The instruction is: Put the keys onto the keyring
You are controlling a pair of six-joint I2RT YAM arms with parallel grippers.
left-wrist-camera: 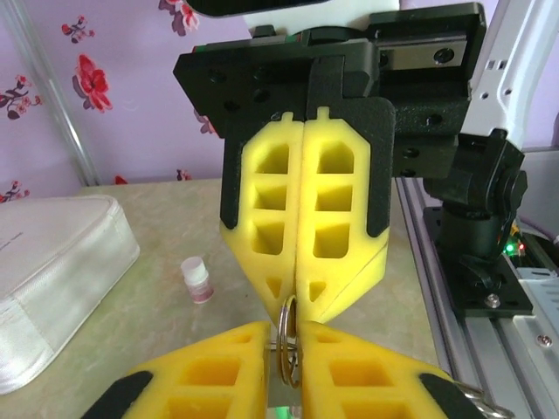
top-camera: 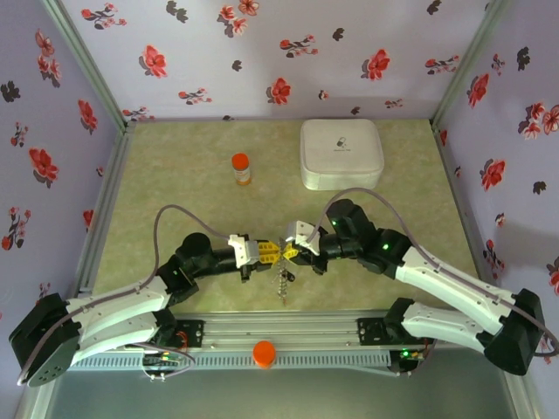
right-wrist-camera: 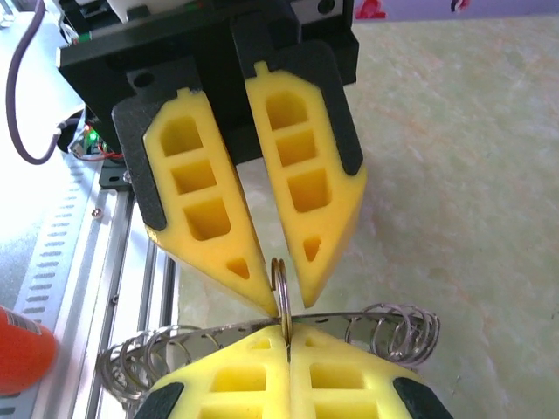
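Observation:
My two grippers meet tip to tip above the near middle of the table. The right gripper (top-camera: 294, 253) (right-wrist-camera: 288, 336) is shut on the keyring (right-wrist-camera: 389, 321), a thin grey metal band carrying coils of small wire loops, which hangs down toward the rail (top-camera: 281, 281). One small split ring (right-wrist-camera: 279, 284) (left-wrist-camera: 290, 336) stands up from the pinch. The left gripper (top-camera: 272, 253) (left-wrist-camera: 286, 330) is narrowly open, one finger on each side of that ring. A speck of green shows low between the left fingers; I cannot tell what it is. The keys' coloured heads are hidden.
An orange bottle (top-camera: 241, 169) stands at the back middle and a white rounded-square case (top-camera: 341, 154) (left-wrist-camera: 52, 271) at the back right. A small white-capped vial (left-wrist-camera: 197, 281) sits on the table. An orange knob (top-camera: 264, 353) is on the front rail (top-camera: 288, 332).

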